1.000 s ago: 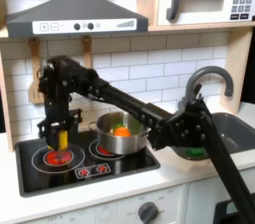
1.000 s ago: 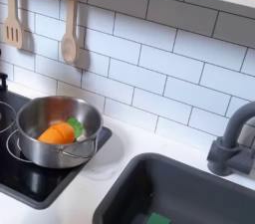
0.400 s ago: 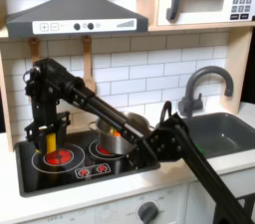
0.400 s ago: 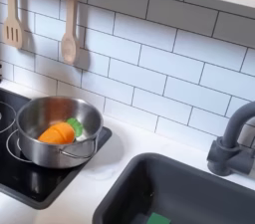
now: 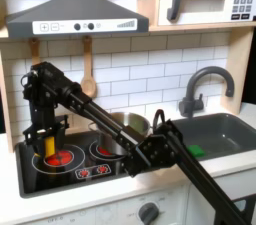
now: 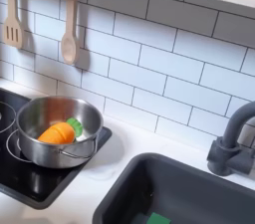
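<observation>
One yellow piece (image 5: 50,146) is sitting gripped in my fingers (image 5: 48,141), upright over the left burner (image 5: 57,156) of the stove (image 5: 30,174). Step in hand: I have it down at the burner; letting go calls for opening my fingers wider. Right of my fingers, a steel pot (image 6: 57,128) is holding orange and green food. White countertop (image 6: 125,163), sink (image 5: 225,134), tiled wall (image 6: 149,59), hanging spoon (image 6: 68,31).

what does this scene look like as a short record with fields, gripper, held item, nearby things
gripper: black gripper over the left burner of the black toy stove, first exterior view
held item: yellow upright object between the fingers
pot: round silver metal pot on the stove, holding an orange piece and a green piece
wall: two wooden utensils hanging
sink: dark sink basin with grey faucet
</observation>
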